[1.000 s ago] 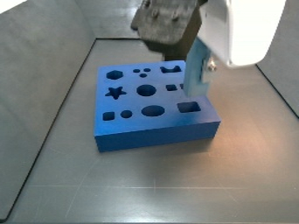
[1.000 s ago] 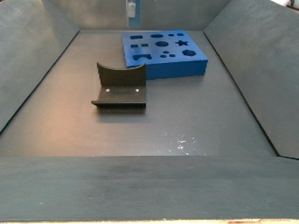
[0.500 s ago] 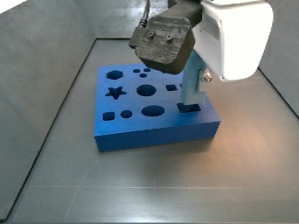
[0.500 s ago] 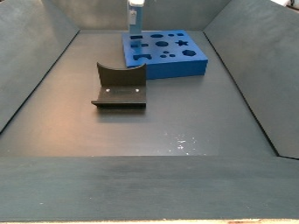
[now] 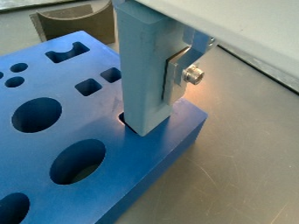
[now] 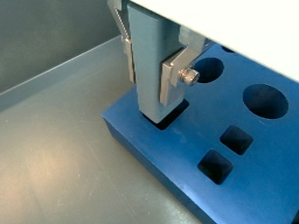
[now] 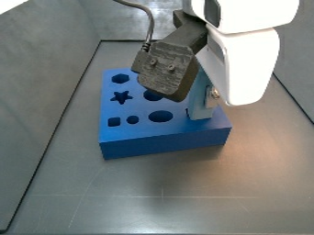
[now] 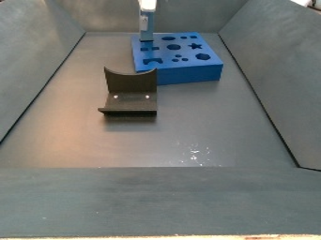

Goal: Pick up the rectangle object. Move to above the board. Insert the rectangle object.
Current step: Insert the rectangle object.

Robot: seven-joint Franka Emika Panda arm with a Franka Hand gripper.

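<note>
The rectangle object point(image 6: 149, 52), a slim light-blue bar, stands upright with my gripper point(image 6: 151, 83) shut on it. Silver fingers point(image 6: 174, 80) clamp its two sides. Its lower end is just above a dark rectangular hole at a corner of the board point(image 6: 176, 171), the thick bright-blue block with star, round and square cut-outs. Another wrist view shows the same: the bar point(image 5: 145, 61) in the gripper point(image 5: 149, 87), its end just above the board's hole. In a side view the arm hides most of the gripper point(image 7: 203, 97); the bar point(image 7: 199, 108) shows over the board point(image 7: 160, 138).
The fixture point(image 8: 128, 91) stands on the floor nearer than the board point(image 8: 189, 67) in a side view, and its top shows in a wrist view as fixture point(image 5: 65, 17). Sloping grey walls point(image 8: 38, 75) enclose the floor on all sides.
The gripper has come down with the bar. The bar's lower end, above the board's corner hole a second ago, is now at the hole's mouth.
</note>
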